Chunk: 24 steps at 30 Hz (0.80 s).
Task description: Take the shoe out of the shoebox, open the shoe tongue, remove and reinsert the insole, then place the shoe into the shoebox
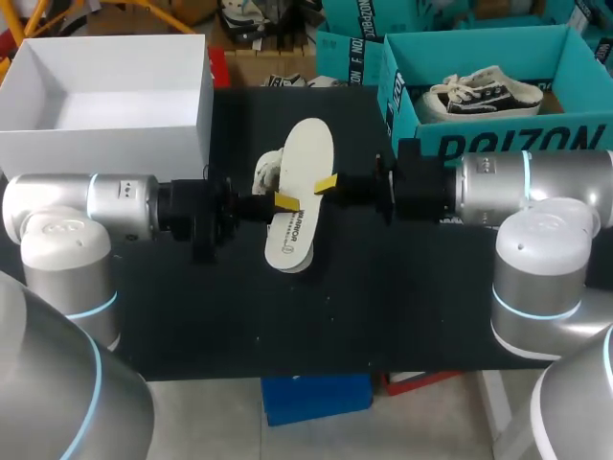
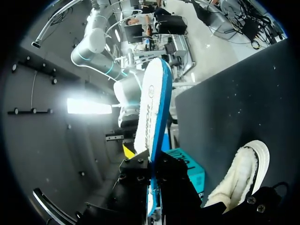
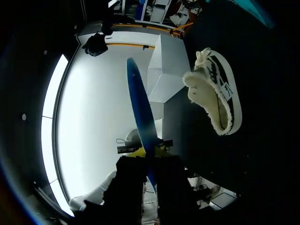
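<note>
A white insole (image 1: 299,196) with a blue underside hangs over the middle of the black table (image 1: 412,307), held from both sides. My left gripper (image 1: 284,201) is shut on its left edge and my right gripper (image 1: 327,183) on its right edge. In the left wrist view the insole (image 2: 152,108) stands edge-on between the fingers of the left gripper (image 2: 151,164). In the right wrist view the insole's blue side (image 3: 140,112) rises from the right gripper (image 3: 150,161). The fleece-lined shoe (image 1: 267,172) lies on the table, partly hidden under the insole; both wrist views show the shoe (image 2: 239,176) (image 3: 213,93).
An open white box (image 1: 105,96) stands at the table's back left. An open teal box (image 1: 498,134) at the back right holds another black and white shoe (image 1: 488,91). Bare black table runs along the front.
</note>
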{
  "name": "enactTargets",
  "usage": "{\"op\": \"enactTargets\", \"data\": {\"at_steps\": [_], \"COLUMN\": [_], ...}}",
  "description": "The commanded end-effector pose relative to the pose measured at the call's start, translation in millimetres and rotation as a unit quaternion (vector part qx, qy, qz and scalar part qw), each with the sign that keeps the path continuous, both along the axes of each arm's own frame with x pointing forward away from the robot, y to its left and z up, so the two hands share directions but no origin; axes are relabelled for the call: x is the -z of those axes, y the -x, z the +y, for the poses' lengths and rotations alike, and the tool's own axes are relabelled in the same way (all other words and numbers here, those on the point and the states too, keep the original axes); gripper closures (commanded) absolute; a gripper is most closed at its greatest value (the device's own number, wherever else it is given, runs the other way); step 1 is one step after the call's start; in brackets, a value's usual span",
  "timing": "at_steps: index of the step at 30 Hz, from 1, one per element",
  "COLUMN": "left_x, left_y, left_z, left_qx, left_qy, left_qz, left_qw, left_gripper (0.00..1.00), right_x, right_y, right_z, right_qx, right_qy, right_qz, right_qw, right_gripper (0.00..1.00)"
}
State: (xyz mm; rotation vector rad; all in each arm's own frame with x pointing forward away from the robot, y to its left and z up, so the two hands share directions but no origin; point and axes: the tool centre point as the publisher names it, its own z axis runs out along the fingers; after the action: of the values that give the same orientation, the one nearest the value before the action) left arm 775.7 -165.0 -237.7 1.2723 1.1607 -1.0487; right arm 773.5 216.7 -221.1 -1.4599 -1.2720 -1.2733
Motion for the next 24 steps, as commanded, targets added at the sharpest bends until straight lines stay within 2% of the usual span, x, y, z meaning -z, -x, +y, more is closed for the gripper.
{"op": "enactTargets", "data": {"at_steps": [1,24], "left_x": [1.6,7.2], "left_y": [0.8,-2.1], "left_z": [-0.8,-0.7], "left_qx": [-0.001,-0.005], "left_qy": [-0.002,-0.002], "left_qz": [-0.001,0.024], "left_qw": [1.000,1.000], "left_gripper": [1.00,1.00], "right_x": [-0.6,-0.3], "right_y": [-1.3,-0.6], "right_z": [4.0,4.5], "right_qx": [0.001,0.000], "right_qy": [0.000,0.003], "right_qz": [-0.001,-0.001], "right_qw": [1.000,1.000], "right_gripper": [1.00,1.00]}}
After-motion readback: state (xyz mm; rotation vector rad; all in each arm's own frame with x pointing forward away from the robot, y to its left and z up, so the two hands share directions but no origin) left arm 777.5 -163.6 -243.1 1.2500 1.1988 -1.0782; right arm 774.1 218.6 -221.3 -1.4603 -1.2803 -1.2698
